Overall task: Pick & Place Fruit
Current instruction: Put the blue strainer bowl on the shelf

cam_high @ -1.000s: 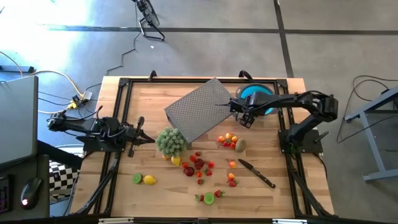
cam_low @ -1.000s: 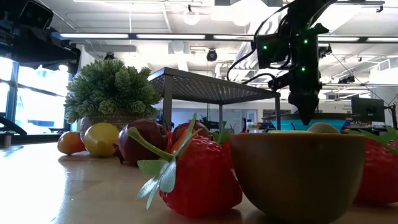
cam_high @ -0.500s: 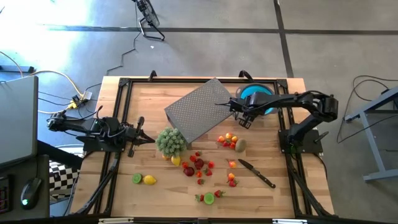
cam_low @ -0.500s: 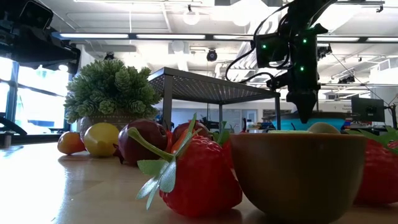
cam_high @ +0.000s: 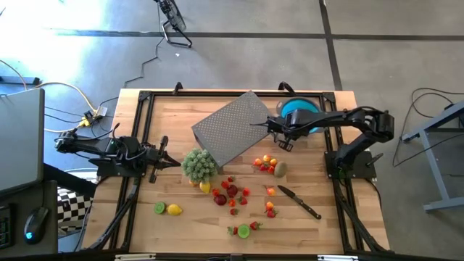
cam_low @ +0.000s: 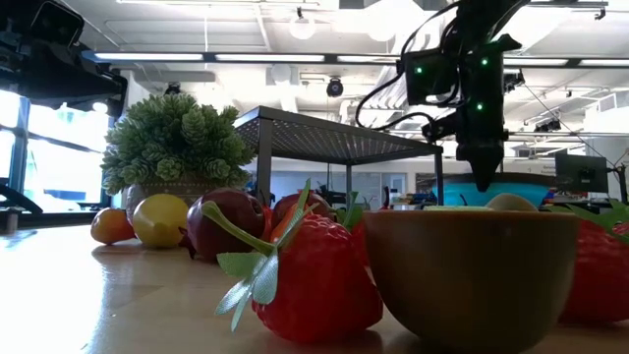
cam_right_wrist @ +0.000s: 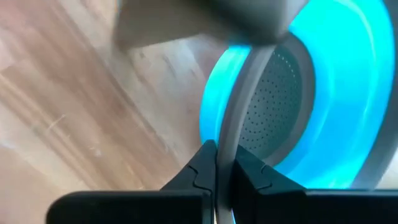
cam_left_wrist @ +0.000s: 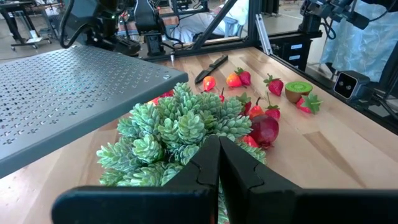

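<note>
Fingers of our right gripper (cam_high: 283, 142) pinched together on the rim of the blue bowl (cam_high: 304, 114), we move the bowl next (left gripper (cam_left_wrist: 217, 163) closed too).

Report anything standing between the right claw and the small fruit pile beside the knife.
Nothing visible stands in the way. The right claw grips the rim of the blue bowl, and only bare wood lies between it and the fruit pile. The grey perforated platform stands off to one side, its corner near the claw.
</note>
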Robot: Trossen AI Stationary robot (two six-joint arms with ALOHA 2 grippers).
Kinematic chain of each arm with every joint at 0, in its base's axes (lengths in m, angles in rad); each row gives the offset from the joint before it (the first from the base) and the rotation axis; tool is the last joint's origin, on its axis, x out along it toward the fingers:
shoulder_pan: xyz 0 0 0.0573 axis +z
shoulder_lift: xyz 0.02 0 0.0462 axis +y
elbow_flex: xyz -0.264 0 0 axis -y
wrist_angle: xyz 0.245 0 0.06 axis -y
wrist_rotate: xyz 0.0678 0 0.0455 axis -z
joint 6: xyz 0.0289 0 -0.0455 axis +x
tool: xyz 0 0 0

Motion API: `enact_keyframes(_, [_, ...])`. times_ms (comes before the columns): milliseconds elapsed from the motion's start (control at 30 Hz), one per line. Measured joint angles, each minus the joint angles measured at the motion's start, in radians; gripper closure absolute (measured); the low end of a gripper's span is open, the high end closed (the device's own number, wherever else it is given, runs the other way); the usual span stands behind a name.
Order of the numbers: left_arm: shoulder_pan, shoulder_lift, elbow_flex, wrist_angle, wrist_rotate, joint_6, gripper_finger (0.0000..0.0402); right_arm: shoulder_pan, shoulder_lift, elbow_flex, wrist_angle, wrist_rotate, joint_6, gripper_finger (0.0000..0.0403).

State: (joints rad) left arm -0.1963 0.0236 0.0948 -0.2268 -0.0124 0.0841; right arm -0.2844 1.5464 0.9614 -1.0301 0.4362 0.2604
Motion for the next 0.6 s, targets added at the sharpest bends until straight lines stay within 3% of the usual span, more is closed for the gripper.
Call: enact_keyframes(600, [0.000,0.000,0.000,0.000,0.000,0.000,0.0401,0.080,-0.194,0.001,-0.046,0.063,0.109,0.0390])
